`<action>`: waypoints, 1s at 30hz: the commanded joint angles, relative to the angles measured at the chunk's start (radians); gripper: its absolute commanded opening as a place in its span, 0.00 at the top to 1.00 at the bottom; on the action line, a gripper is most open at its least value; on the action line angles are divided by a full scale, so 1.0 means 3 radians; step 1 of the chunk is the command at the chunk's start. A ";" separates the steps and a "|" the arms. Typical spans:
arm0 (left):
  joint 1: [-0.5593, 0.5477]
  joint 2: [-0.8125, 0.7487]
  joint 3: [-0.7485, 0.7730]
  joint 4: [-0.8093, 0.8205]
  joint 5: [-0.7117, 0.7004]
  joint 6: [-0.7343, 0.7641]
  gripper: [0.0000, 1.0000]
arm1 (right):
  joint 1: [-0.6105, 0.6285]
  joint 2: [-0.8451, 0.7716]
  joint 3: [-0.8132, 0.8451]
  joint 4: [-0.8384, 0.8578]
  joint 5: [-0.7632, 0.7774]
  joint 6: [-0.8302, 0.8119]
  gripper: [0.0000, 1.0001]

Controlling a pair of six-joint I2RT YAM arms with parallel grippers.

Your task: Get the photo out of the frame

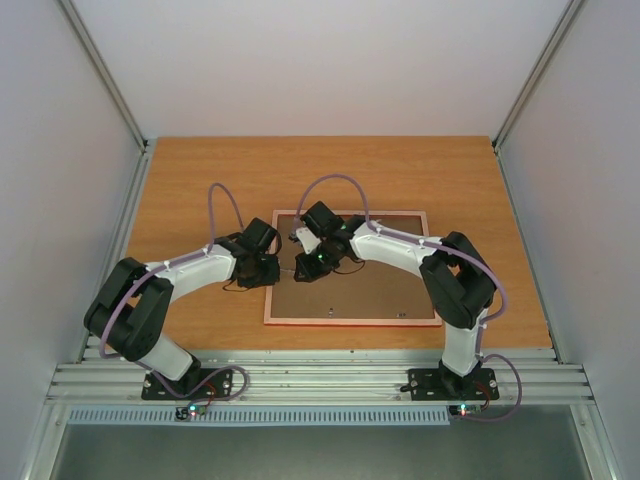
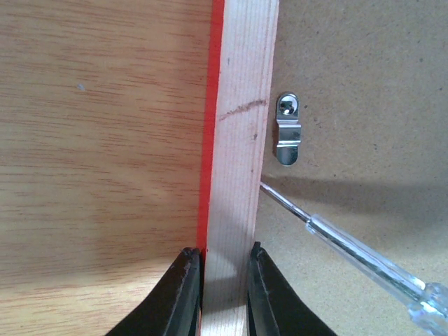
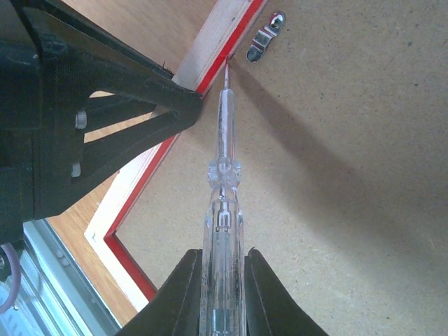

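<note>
Lying face down on the wooden surface (image 1: 200, 180), the thin red rectangular frame (image 1: 380, 295) hides the photo. Left hand (image 2: 222, 255) pinches its side rail; right hand (image 3: 224, 259) clamps a clear plastic screwdriver (image 3: 224, 154).

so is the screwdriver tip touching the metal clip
Apart. The left wrist view shows the screwdriver tip at the frame edge, with bare board between it and the clip.

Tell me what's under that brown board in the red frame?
Nothing under the board shows; it covers the whole opening of the frame. On top sit a metal clip and the screwdriver tip at its edge.
</note>
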 commanded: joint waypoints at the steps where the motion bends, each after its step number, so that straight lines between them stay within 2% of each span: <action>1: -0.0003 0.0169 -0.0083 -0.0056 -0.0128 -0.0077 0.95 | 0.0045 -0.0146 -0.0148 -0.0121 0.0110 0.0028 0.99; 7: -0.0002 0.0181 -0.0070 -0.0063 -0.0149 -0.0072 0.95 | -0.0059 -0.0324 -0.0332 0.0075 0.0338 0.0186 0.99; 17: 0.0051 0.0204 -0.0035 -0.0067 -0.0195 -0.0090 0.98 | -0.0143 -0.0578 -0.0578 0.0301 0.0343 0.0230 0.99; 25: 0.0358 0.0204 -0.0007 -0.0009 -0.0178 -0.0022 0.98 | -0.0416 -0.1142 -0.0994 0.0549 0.0622 0.0257 0.99; 30: 0.0574 0.0197 0.0079 -0.0027 -0.0134 0.0051 0.98 | -0.0778 -0.1581 -0.1259 0.0591 0.0882 0.0294 0.99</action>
